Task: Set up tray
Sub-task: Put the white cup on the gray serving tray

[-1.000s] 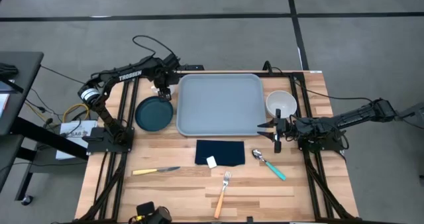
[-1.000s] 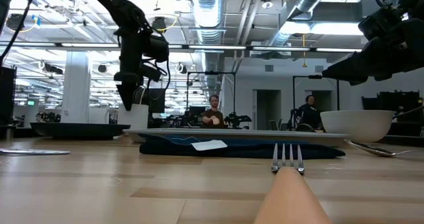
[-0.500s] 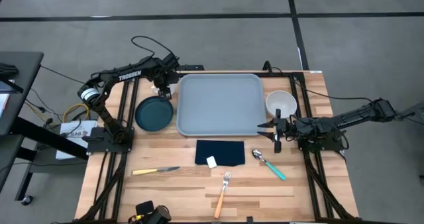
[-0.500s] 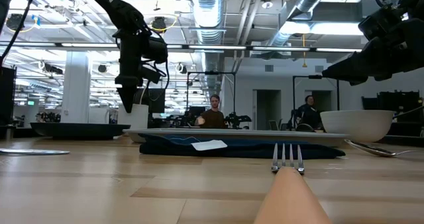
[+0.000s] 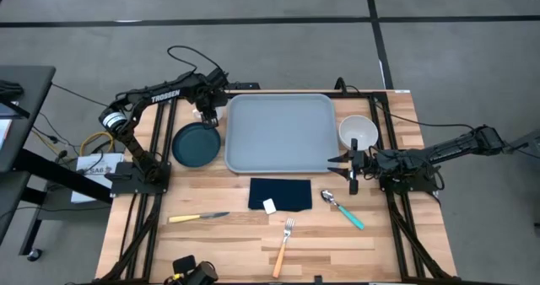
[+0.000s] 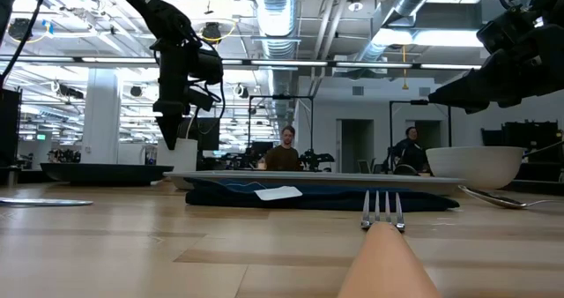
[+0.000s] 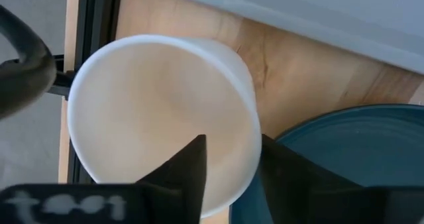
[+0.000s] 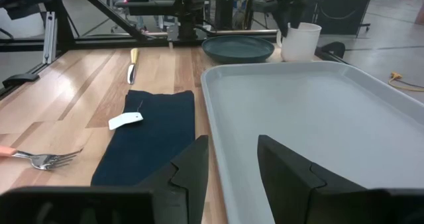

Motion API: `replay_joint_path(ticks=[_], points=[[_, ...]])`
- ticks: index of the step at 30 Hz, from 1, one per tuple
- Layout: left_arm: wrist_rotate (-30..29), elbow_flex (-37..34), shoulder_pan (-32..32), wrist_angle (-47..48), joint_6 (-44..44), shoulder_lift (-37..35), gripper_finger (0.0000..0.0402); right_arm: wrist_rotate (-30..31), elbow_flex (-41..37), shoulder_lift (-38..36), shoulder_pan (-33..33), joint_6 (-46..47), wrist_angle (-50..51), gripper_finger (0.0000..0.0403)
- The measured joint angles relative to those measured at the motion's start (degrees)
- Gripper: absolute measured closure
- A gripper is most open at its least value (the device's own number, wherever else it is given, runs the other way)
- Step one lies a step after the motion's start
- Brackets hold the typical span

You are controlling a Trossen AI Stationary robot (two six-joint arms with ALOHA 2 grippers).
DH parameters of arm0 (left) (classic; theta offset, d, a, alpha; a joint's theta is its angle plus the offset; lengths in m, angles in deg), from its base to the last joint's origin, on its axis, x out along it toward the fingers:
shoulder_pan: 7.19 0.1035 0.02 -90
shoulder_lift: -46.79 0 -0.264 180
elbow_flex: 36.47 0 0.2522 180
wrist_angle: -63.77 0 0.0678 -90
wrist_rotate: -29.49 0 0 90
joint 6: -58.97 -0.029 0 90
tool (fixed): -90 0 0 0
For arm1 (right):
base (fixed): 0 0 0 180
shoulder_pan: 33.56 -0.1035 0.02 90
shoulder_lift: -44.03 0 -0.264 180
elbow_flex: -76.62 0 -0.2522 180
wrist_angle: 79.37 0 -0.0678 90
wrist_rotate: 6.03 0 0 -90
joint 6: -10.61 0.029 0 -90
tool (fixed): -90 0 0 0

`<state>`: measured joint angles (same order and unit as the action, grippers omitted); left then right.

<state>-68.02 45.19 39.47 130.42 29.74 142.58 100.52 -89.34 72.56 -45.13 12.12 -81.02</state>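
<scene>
The light blue-grey tray (image 5: 278, 131) lies flat at the table's far middle. A white cup (image 7: 162, 118) stands just off its far left corner, beside the dark round plate (image 5: 196, 144). My left gripper (image 5: 207, 114) hangs open over the cup and points down. In the left wrist view its gap (image 7: 232, 148) lies over the cup's wall, one finger above the inside and one outside. My right gripper (image 5: 342, 169) is open and raised at the tray's near right corner. In its wrist view (image 8: 232, 151) the tray's near rim (image 8: 211, 138) runs below the gap.
A white bowl (image 5: 358, 133) sits right of the tray. Near the tray lie a navy napkin (image 5: 281, 194) with a white tag, a teal-handled spoon (image 5: 344, 209), an orange-handled fork (image 5: 283, 247) and a yellow-handled knife (image 5: 198, 218). People show in the room beyond the table (image 6: 286, 148).
</scene>
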Motion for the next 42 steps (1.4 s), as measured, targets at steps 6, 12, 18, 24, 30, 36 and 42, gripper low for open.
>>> replay_joint_path(ticks=[6, 12, 18, 24, 30, 36, 42], points=[[0.0, 0.0, 0.0, 0.0, -0.1, 0.0, 0.0344, 0.0, 0.0, 0.0, 0.0, 0.0, 0.0, 0.0281], [0.0, 0.0, 0.0, 0.1, -1.2, 0.0, 0.0390, 0.0, 0.0, 0.0, 0.0, 0.0, 0.0, 0.0281], [-2.6, 0.0, -0.3, 0.1, -2.5, 0.0, 0.0395, 0.0, 0.0, 0.0, 0.0, 0.0, 0.0, 0.0281], [-6.4, 1.2, -1.6, 0.6, -4.0, 0.0, 0.0399, 0.0, 0.0, 0.0, 0.0, 0.0, 0.0, 0.0281], [-6.5, 5.8, -3.8, 2.6, -4.1, 0.0, 0.0398, 0.0, 0.0, 0.0, 0.0, 0.0, 0.0, 0.0281], [-6.2, 10.1, -7.5, 5.1, -7.5, -0.1, 0.0398, 0.0, 0.0, 0.0, 0.0, 0.0, 0.0, 0.0281], [-2.5, 11.1, -12.0, 5.8, -23.1, -0.1, 0.0397, 0.0, 0.0, 0.0, 0.0, 0.0, 0.0, 0.0281]])
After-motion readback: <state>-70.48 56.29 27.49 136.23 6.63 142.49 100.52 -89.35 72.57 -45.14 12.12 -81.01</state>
